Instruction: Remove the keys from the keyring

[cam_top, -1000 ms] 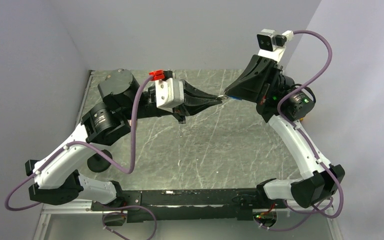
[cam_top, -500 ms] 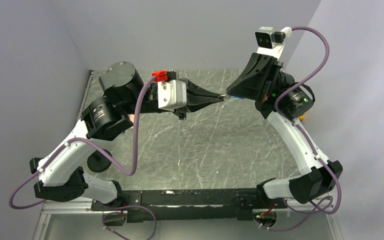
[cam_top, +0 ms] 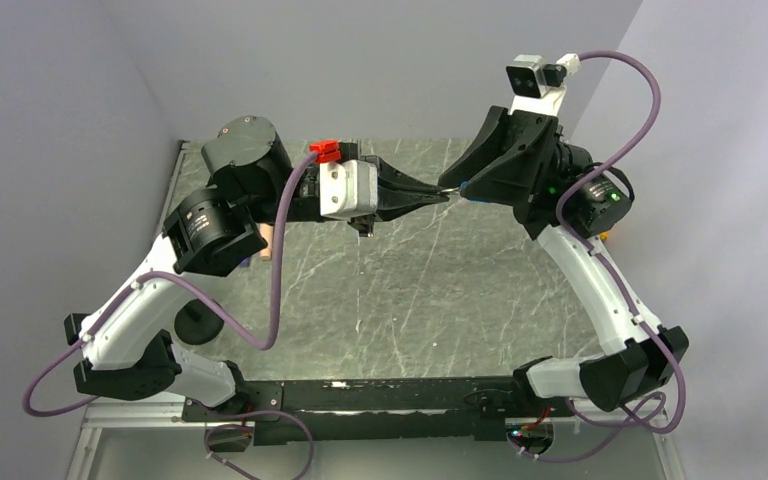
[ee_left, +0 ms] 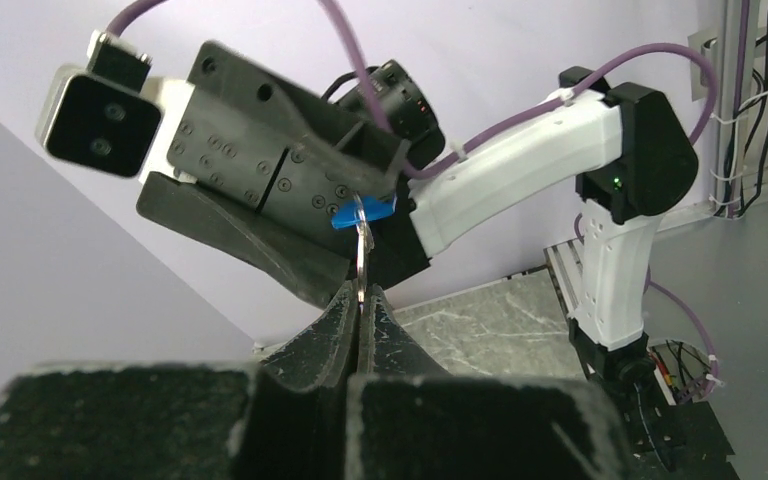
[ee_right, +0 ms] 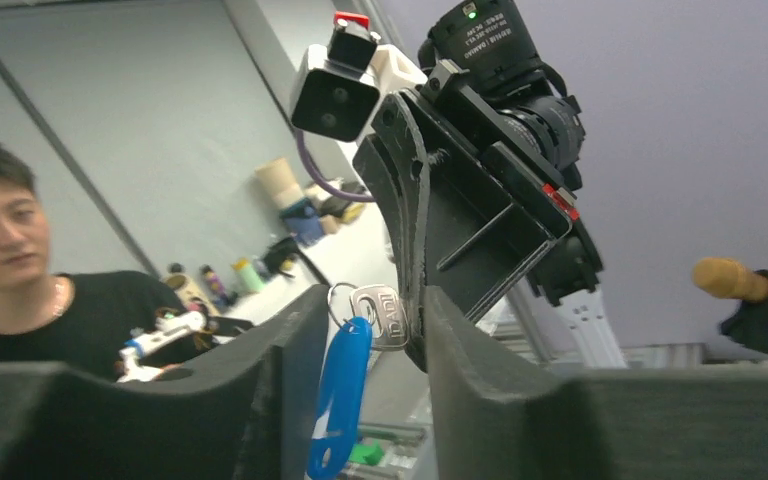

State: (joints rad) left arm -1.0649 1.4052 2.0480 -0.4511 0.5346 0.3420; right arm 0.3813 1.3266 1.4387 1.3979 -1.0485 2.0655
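Two arms, each built of white moulded link shells [cam_top: 160, 285] between black cylindrical motor housings [cam_top: 205, 232], with a purple cable [cam_top: 275, 240] looped along it. Left arm [cam_top: 125, 325]: dark grey round joint cap [cam_top: 245, 148], white camera block [cam_top: 345, 190] with a red connector [cam_top: 322, 150] at its 11 o'clock corner, left gripper [cam_top: 445, 196] of tapering matt black fingers [cam_top: 410, 193]. Right arm [cam_top: 600, 290]: green indicator light [ee_left: 615, 182] on a black elbow cover [ee_left: 650, 150], white twin-lens camera [ee_left: 95, 115], right gripper [ee_right: 370, 300] with a black screw-dotted body [ee_left: 260, 170].

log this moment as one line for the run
left gripper: shut on key | right gripper: around blue keyring tag, grip unclear | status: key not yet off keyring
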